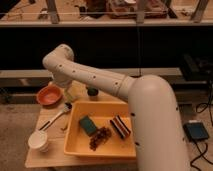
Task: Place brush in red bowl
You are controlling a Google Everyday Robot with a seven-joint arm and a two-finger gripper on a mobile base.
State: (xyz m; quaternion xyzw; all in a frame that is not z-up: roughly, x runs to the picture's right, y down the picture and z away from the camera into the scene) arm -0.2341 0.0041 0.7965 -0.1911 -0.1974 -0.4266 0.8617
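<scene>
Reach step: your claw (68, 93), grip state impossible to tell, hangs by the red bowl (49, 95) at the counter's back-left corner; the brush (56, 118) lies ungrasped near the left edge, so next you lower onto its handle.

No lettering, label, brand, number or sign can be read anywhere, whether on the arm (100, 82), the yellow tub (75, 136), the white cup (39, 141) or the surface (46, 160). The tool (65, 90) hangs over the surface's far left, just beside the red bowl (49, 95), and bears no legible mark.
</scene>
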